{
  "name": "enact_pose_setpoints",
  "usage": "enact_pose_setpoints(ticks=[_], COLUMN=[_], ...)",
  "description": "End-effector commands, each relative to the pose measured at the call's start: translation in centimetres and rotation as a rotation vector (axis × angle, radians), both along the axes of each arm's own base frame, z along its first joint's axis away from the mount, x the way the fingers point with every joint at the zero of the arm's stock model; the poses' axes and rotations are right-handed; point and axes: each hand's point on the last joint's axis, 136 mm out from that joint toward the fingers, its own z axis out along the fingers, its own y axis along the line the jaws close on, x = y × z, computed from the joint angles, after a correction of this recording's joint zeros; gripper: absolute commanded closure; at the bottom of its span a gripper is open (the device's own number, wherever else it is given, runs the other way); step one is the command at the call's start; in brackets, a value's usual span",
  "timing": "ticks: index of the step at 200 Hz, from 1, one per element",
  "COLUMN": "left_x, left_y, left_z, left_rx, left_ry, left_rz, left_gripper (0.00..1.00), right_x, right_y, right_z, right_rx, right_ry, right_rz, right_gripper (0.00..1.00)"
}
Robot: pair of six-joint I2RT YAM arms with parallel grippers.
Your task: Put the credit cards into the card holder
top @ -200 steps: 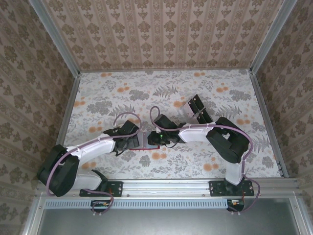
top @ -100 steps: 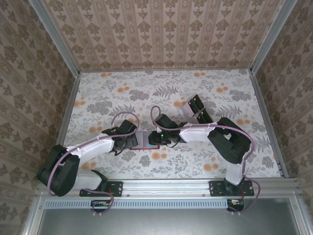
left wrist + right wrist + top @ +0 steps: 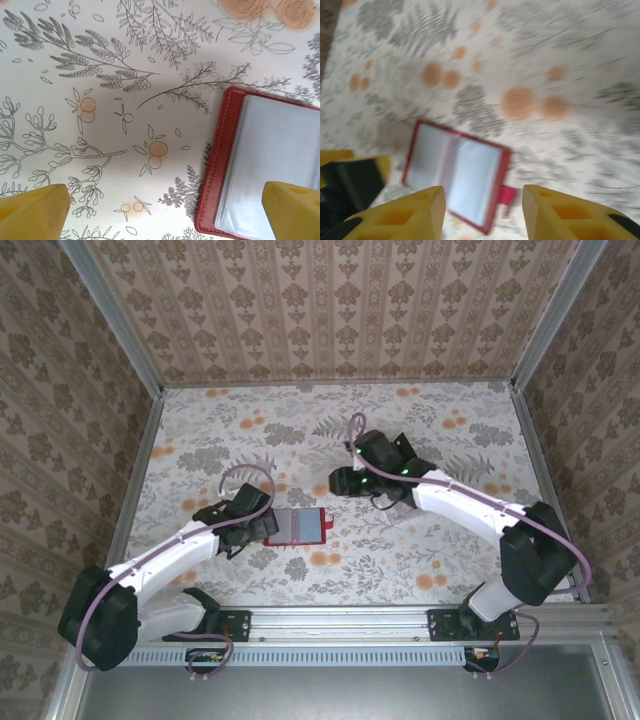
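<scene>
Retraction: right claw (image 3: 482, 215) pulling away from red square folding wallet (image 3: 297, 527), jaws parted, holding nothing. Left claw (image 3: 162, 210) gaping wide, empty, wallet lying open beneath its right finger, free for loading.

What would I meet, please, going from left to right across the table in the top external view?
left gripper → card holder, lying open on the table → right gripper

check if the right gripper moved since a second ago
Yes. The right gripper left the card holder and swung toward the back wall and to the right, while the card holder lay still.
</scene>
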Motion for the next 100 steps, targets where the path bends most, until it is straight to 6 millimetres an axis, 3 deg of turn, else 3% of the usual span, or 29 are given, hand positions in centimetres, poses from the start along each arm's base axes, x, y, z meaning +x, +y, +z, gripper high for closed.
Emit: enact_pose_setpoints(ticks=[1,22,40,100], left_x=[0.4,0.6,0.7,0.6], left_y=[-0.1,-0.2,-0.3,-0.5], left_z=[2.0,2.7,3.0,2.6], left_rx=[-0.009,-0.020,-0.023,-0.029], left_ry=[-0.028,-0.046,-0.054,-0.044], left_rz=[-0.018,-0.021,-0.021,-0.024], left_gripper=[0.00,0.00,0.00,0.00], right_x=[0.2,0.6,0.6,0.6], right_y=[-6.6,-10.4,-12.5,-15.7], right_z=[-1.8,-2.7,-3.4,-5.3], right_rx=[-0.229,-0.335,-0.408,-0.567], right_ry=[0.026,0.036,0.042,0.053], right_rz=[-0.064,-0.114,-0.135,-0.158], right_gripper=[0.52,0.52,0.52,0.53])
